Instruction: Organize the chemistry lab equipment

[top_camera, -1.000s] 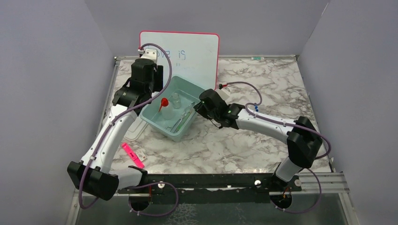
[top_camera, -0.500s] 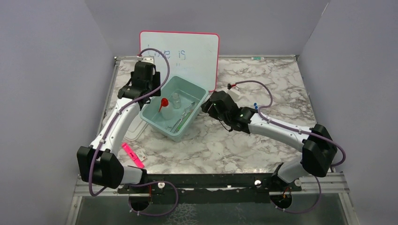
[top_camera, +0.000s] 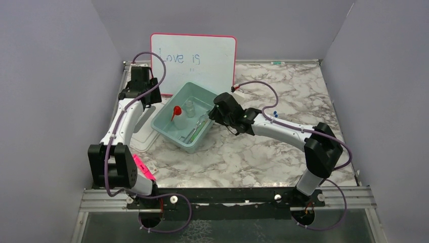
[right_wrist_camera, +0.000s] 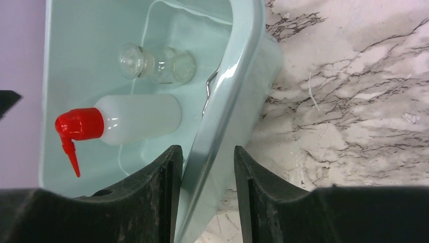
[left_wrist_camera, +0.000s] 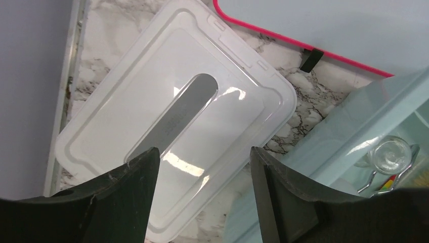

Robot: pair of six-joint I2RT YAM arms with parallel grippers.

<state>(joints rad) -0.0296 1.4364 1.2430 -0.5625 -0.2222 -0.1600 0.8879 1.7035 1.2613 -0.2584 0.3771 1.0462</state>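
Note:
A pale green bin (top_camera: 168,132) holds the white squeeze bottle with red nozzle (right_wrist_camera: 136,119), the small glass flask (right_wrist_camera: 159,63) and the metal tongs (top_camera: 202,120). My right gripper (right_wrist_camera: 206,148) straddles the bin's right rim (right_wrist_camera: 238,66), one finger inside and one outside. The jaws are narrowed, with a gap on the outer side. My left gripper (left_wrist_camera: 204,151) is open and empty above the clear lid (left_wrist_camera: 172,121), left of the bin. Blue-capped tubes (top_camera: 275,114) lie on the table beyond the right arm. I see a brush in the bin.
The pink-framed whiteboard (top_camera: 195,55) leans at the back, just behind the bin. A pink marker (top_camera: 143,168) lies near the left arm's base. The lid (top_camera: 144,135) lies flat between the bin and the table's left edge. Grey walls enclose three sides.
My left arm has swung left off the bin to above the lid. My right gripper drew back from the bin, then returned to its right rim.

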